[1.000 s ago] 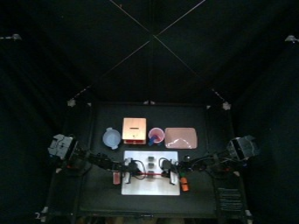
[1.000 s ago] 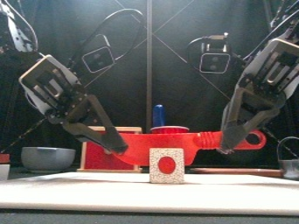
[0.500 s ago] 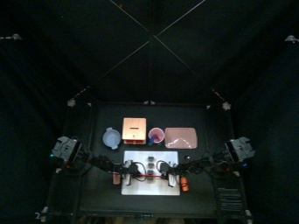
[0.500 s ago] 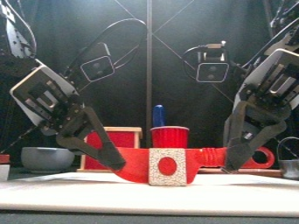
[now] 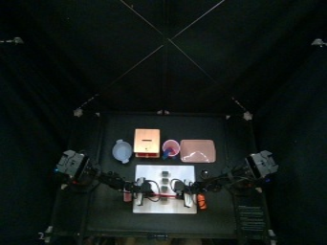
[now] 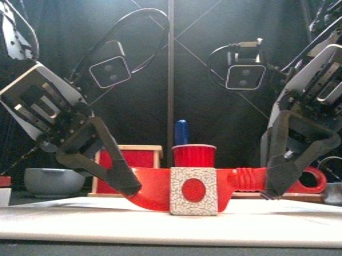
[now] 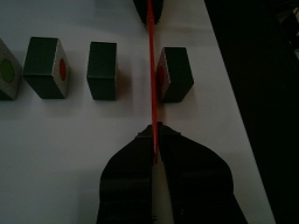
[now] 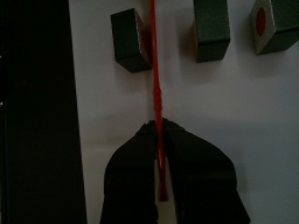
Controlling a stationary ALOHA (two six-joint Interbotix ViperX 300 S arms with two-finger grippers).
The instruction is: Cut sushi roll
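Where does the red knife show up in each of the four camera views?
Top view: the red knife lies across the white board, low centre.
Front view: a level red band across the lower middle.
Left wrist view: a thin red line running away from the jaws.
Right wrist view: likewise, a thin red line.
Shared landmark: the white board beneath it.

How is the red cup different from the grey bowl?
The red cup is tall and narrow; the grey bowl is low and wide. The cup stands mid-table, behind the red knife; the bowl sits far left. Both stand upright.
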